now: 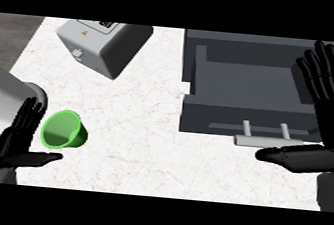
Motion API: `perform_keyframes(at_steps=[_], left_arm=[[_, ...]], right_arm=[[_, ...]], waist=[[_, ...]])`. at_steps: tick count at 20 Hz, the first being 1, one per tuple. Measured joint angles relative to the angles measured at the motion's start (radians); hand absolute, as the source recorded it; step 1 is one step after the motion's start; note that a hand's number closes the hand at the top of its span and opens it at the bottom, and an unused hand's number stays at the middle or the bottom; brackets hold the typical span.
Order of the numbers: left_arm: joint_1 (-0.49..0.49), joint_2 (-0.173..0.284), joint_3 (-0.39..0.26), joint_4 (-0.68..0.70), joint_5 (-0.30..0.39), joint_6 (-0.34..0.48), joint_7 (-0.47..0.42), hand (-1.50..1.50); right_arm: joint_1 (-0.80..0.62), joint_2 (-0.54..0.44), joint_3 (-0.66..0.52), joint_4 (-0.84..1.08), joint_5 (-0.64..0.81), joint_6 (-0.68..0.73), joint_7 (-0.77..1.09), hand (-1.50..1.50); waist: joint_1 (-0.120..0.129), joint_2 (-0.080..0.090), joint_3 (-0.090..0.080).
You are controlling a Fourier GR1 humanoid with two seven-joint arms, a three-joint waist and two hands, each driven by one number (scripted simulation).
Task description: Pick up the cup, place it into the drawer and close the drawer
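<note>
Green cup upright, mouth up

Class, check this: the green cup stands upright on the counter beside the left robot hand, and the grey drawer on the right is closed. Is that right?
Not quite. The head view shows the drawer pulled open, not closed. The green cup does stand upright beside the left robot hand.

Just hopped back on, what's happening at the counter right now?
The left robot hand is open beside the green cup, which stands upright on the counter; it has not gripped it yet. The drawer is pulled open with nothing visible inside. The right robot hand is open, fingers up, over the drawer's right side. A grey box sits behind.
</note>
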Motion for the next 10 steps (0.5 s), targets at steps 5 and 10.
perform_keyframes(at_steps=[5,10], left_arm=[[-0.072,0.012,0.001,0.244,-0.059,0.033,-0.174,-1.50],[-0.134,0.029,0.011,0.385,-0.076,0.052,-0.245,-1.50]], right_arm=[[-0.022,-0.007,-0.015,0.013,-0.018,0.010,0.003,-1.50],[-0.012,0.000,-0.003,0.015,0.000,0.008,-0.005,-1.50]], waist=[[-0.006,0.003,-0.002],[-0.010,0.004,-0.003]])
